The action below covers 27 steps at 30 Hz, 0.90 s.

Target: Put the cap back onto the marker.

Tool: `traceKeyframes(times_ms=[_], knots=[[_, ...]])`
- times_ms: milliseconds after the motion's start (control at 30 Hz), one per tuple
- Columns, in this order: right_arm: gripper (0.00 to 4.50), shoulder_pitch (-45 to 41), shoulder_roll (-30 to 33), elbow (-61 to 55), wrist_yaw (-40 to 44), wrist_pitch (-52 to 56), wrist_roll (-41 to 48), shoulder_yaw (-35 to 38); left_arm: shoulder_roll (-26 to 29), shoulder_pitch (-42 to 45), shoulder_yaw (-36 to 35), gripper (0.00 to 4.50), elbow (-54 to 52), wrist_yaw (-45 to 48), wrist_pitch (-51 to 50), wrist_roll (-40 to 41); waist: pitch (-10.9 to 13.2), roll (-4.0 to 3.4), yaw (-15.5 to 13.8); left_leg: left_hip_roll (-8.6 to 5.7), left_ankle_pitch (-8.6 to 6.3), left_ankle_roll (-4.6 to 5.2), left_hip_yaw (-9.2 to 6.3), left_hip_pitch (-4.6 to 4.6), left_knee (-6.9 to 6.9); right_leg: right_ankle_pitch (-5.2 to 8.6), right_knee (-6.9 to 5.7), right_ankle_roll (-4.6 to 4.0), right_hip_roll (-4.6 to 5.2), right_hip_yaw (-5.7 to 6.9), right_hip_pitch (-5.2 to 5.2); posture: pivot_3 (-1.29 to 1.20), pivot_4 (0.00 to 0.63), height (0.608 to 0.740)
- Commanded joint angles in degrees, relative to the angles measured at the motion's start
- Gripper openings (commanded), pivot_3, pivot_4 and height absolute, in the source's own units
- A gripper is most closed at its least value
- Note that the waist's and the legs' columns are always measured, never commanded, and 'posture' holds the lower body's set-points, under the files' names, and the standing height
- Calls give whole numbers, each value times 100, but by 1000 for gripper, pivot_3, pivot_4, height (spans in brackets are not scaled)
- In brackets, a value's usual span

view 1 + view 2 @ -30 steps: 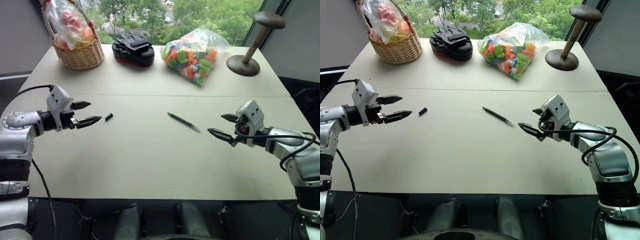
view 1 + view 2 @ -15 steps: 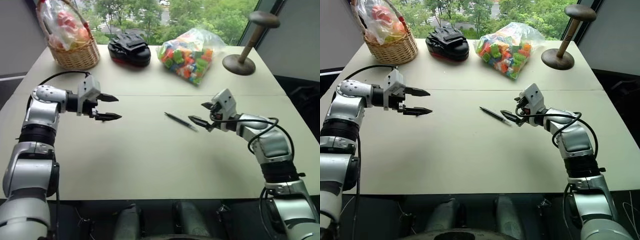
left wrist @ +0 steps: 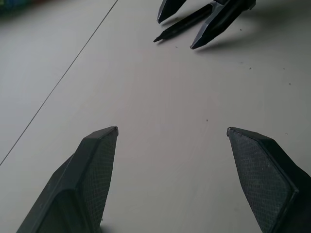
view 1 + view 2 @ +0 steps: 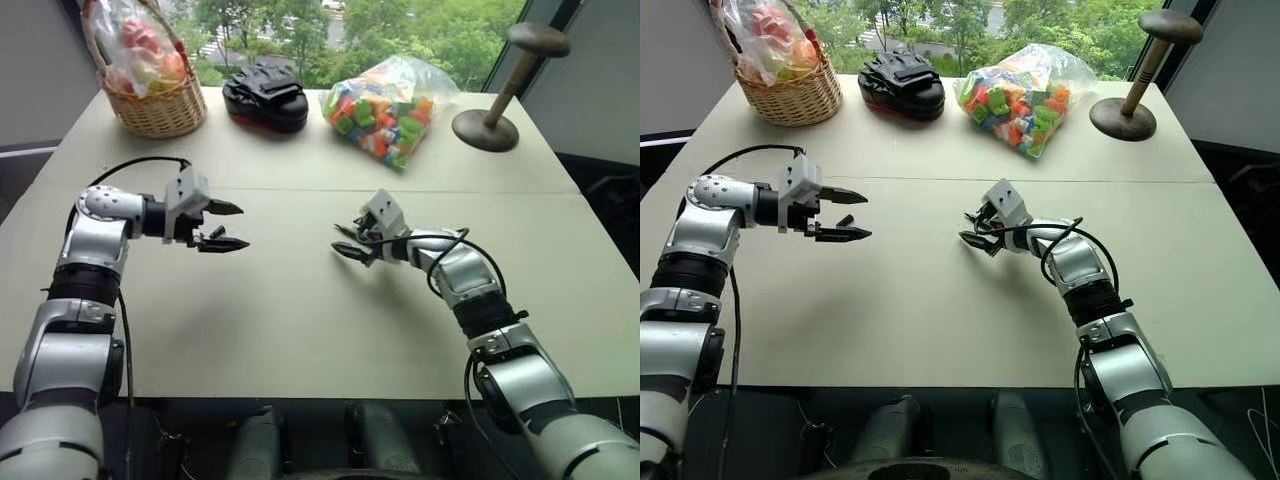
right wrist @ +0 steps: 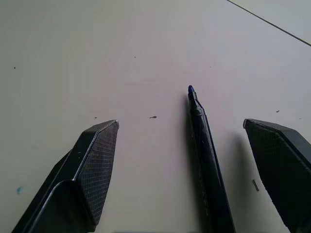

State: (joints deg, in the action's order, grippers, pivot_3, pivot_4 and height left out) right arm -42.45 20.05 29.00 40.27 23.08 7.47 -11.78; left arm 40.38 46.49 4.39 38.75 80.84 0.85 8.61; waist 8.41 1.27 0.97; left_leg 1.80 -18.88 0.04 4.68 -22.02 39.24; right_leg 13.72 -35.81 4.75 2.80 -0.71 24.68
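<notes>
Both arms have swung inward over the pale surface (image 4: 300, 330) in the last second. The right gripper (image 5: 194, 145), which stood well off toward the right edge a moment ago, now sits low over the middle, and its jaws stand wide apart on either side of the marker (image 5: 204, 160). The wrist view shows the marker lying flat between the two black fingers, nearer to one of them, bare tip pointing away from the wrist, touching neither pad. So nothing is held there yet; the jaws only straddle it.

The left gripper (image 4: 226, 226) has come in from the left edge toward the seam line, jaws also spread wide and holding nothing. The cap (image 4: 845, 220) appears as a small dark bit just above the lower finger, about midway along it; I cannot tell whether it sits between the fingers or just beside them.

For the task, this looks like the end of the approach: each arm is set at its own piece, the right to close on the marker, the left on the cap. The right looks better lined up. The cap is tiny, and I judge the left fingers need care not to nudge it away.
</notes>
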Motion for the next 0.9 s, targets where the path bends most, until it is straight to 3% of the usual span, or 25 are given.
traceKeyframes(times_ms=[33,400,533,700,900], knots=[[4264,-249,32,136,87,-200,-21,216,59,-82,-208,3771,-358,-104,-73,147,0,0,12,1,0,0,0,1,0,0,-1,0,-1,0,0,0,150,740],[4264,-65,-92,125,153,24,-158,113,23,-97,-188,3771,-294,-261,16,98,0,0,17,2,4,-7,-1,5,0,0,-18,0,-8,0,4,0,150,740],[2587,32,-168,91,143,32,-402,-117,-17,-85,-181,3771,-263,-311,36,96,-2,2,24,2,4,-8,0,10,0,0,-22,0,-8,-1,4,0,150,740],[65,-27,-239,247,42,3,-619,-175,-31,-92,-192,3771,-261,-351,24,97,-3,3,30,3,2,-4,3,34,-1,0,-31,0,-11,-3,-10,0,150,740],[65,-154,-107,95,-72,-135,-793,-95,11,-124,-287,3771,-56,-556,42,85,-3,3,22,3,6,-11,3,59,-1,1,-34,-1,-11,-7,-25,0,150,740]])
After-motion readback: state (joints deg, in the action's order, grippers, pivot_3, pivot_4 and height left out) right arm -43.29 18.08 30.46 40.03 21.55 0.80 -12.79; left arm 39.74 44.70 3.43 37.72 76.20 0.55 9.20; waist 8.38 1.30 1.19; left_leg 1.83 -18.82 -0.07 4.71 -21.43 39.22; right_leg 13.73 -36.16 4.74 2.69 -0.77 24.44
